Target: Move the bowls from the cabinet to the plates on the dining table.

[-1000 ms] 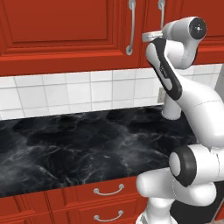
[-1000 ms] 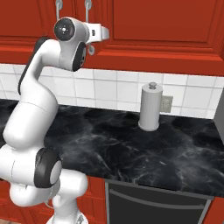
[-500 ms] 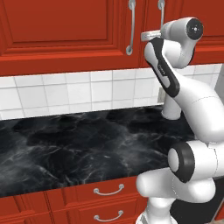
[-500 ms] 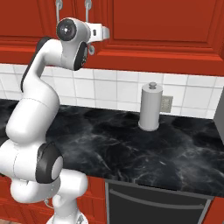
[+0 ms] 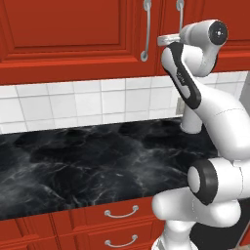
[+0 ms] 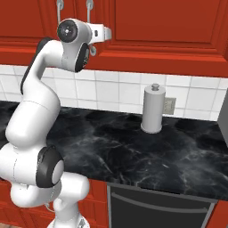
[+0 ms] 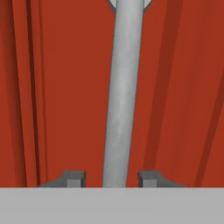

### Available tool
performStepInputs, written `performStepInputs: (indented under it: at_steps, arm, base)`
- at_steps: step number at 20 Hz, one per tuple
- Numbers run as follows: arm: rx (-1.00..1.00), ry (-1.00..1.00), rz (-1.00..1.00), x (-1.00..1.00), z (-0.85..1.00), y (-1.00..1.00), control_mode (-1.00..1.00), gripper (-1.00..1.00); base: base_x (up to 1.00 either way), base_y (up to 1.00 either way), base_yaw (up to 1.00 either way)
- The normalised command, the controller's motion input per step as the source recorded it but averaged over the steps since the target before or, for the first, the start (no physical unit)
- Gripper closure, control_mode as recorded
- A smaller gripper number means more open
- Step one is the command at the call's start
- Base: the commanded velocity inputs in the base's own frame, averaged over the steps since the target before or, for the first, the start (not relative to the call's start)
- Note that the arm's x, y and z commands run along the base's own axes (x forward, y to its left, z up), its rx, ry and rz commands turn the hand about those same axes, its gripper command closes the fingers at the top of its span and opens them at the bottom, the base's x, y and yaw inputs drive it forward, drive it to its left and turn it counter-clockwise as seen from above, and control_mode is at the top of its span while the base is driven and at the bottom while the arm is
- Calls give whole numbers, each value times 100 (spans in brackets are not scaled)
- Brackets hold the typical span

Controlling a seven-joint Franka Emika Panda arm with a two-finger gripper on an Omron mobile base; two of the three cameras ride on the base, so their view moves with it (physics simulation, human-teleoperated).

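Black marble countertop with white veining is running under a white square-tiled backsplash. Upright grey cylindrical paper towel roll with knobbed holder is standing on it near the backsplash. Red wooden drawers with short silver handles are sitting below. Dark appliance front is showing under the counter.

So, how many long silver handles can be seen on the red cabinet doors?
2. One silver handle is on the left door; the other handle is on the door beside it, standing between the gripper fingertips. More may be outside the pictures.
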Motion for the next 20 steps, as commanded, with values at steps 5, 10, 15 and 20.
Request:
performStepInputs:
  at_steps: [5, 10, 15, 20]
  arm:
    - [0, 0, 2, -1, -5, -1, -100, 100]
    - [0, 0, 8, -17, -4, -12, -100, 100]
    - [0, 0, 6, -19, 0, -11, -100, 100]
    - [0, -2, 4, -32, 0, -12, -100, 100]
  base:
    - [0, 0, 0]
    - [0, 0, 0]
    - [0, 0, 0]
    - [0, 0, 0]
